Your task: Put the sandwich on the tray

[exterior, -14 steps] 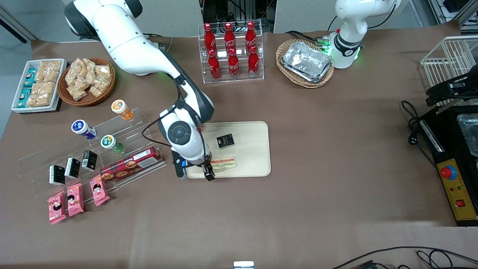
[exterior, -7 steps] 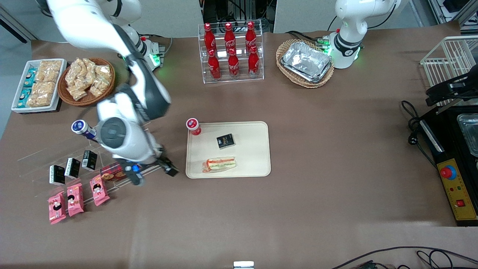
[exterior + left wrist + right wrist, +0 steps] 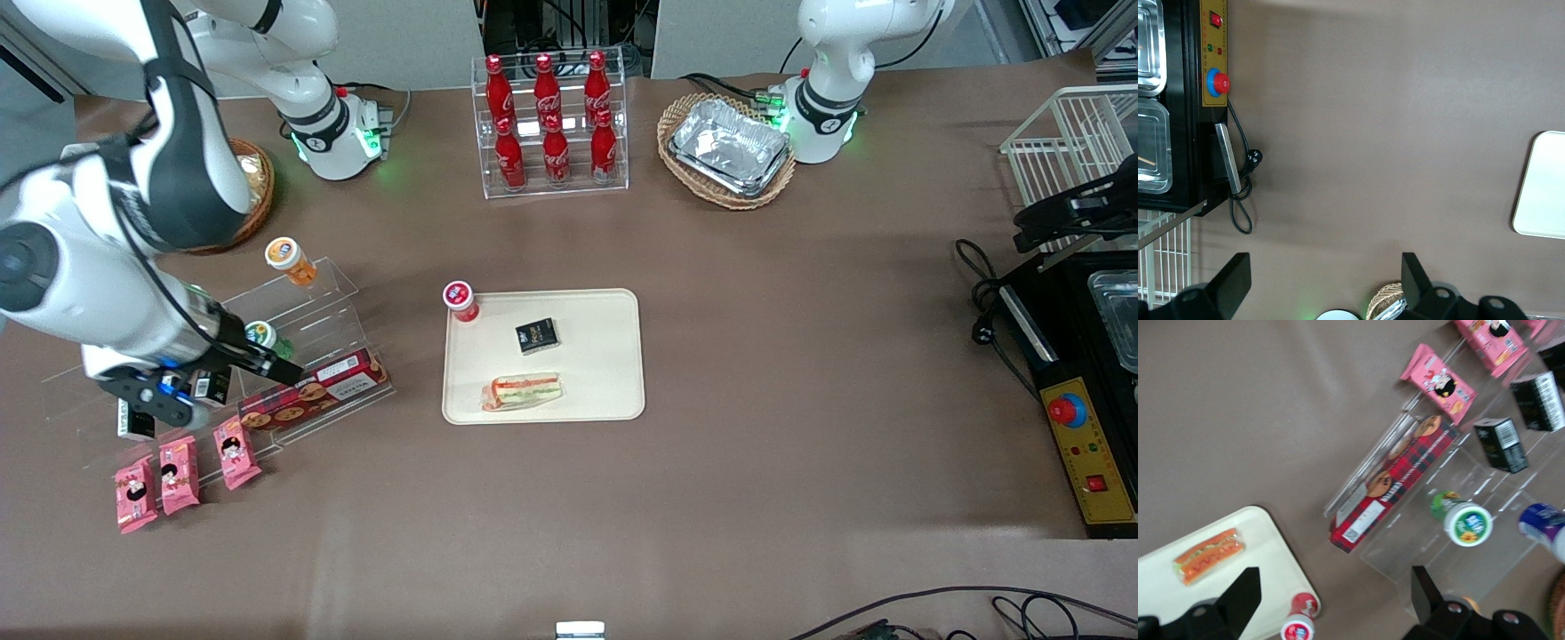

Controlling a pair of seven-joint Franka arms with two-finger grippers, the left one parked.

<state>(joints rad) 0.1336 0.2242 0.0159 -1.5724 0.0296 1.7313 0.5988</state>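
The sandwich (image 3: 524, 391), a clear-wrapped wedge with red and green layers, lies flat on the cream tray (image 3: 596, 356), on the part of it nearer the front camera. It also shows in the right wrist view (image 3: 1208, 555) on the tray (image 3: 1268, 550). A corner of the tray shows in the left wrist view (image 3: 1545, 187). My right gripper (image 3: 222, 389) is open and empty. It hangs above the clear acrylic display stand, well away from the tray toward the working arm's end of the table. In the right wrist view the gripper (image 3: 1331, 600) has nothing between its fingers.
A small black box (image 3: 537, 335) lies on the tray and a red-capped bottle (image 3: 460, 300) stands at its corner. A long red biscuit box (image 3: 316, 389), pink packets (image 3: 182, 467) and small bottles sit on the acrylic stand (image 3: 320, 293). A cola rack (image 3: 549, 124) and a foil-tray basket (image 3: 727, 149) stand farther off.
The gripper let go of the sandwich, which stays on the tray, and swung away toward the working arm's end, over the display stand. The red-capped bottle came into view.
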